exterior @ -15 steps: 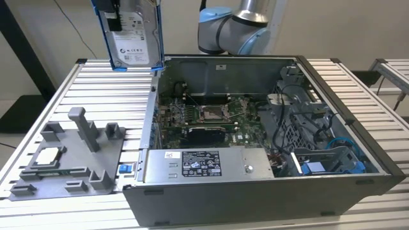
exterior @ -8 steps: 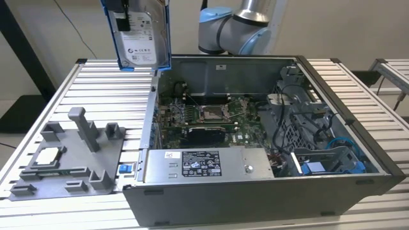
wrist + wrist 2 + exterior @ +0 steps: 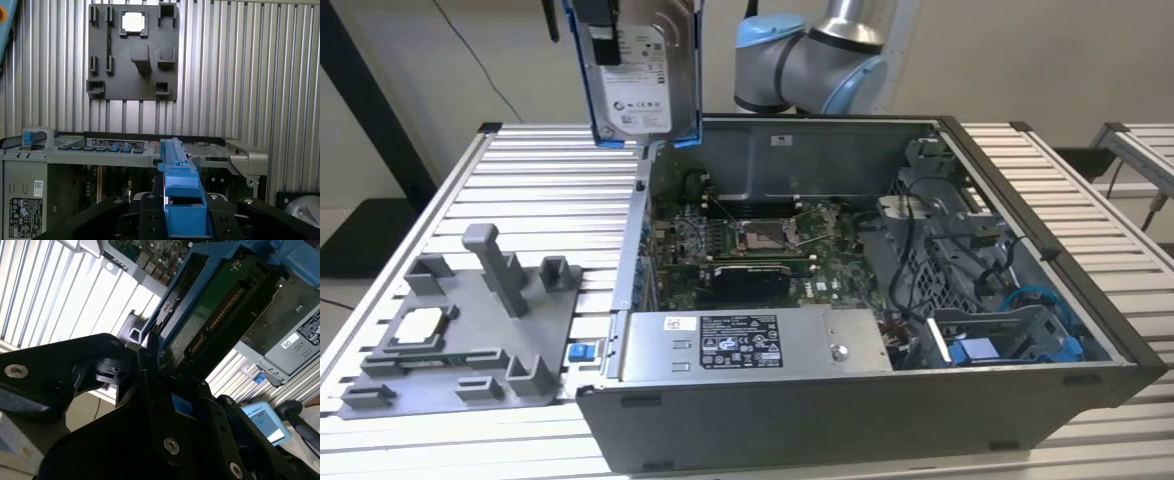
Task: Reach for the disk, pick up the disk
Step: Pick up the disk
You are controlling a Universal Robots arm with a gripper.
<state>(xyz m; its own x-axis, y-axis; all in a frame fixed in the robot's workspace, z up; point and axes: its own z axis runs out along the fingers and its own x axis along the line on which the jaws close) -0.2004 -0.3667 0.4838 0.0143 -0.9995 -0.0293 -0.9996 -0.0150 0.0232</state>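
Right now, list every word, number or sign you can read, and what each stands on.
Only a CE mark can be read.
Disk, white label: CE mark; other print too small to read.
Grey metal box, black-and-white label: print too small to read.
Small white sticker on the same box: blurred, unreadable.

The disk [image 3: 640, 75] is silver-grey with a white label and bright blue rails. The table [image 3: 520, 170] is pale silver — ribbed in parallel slats. The fixture plate [image 3: 474, 335] is plain grey, the circuit board [image 3: 720, 250] green, the arm [image 3: 834, 75] silver capped pale blue.
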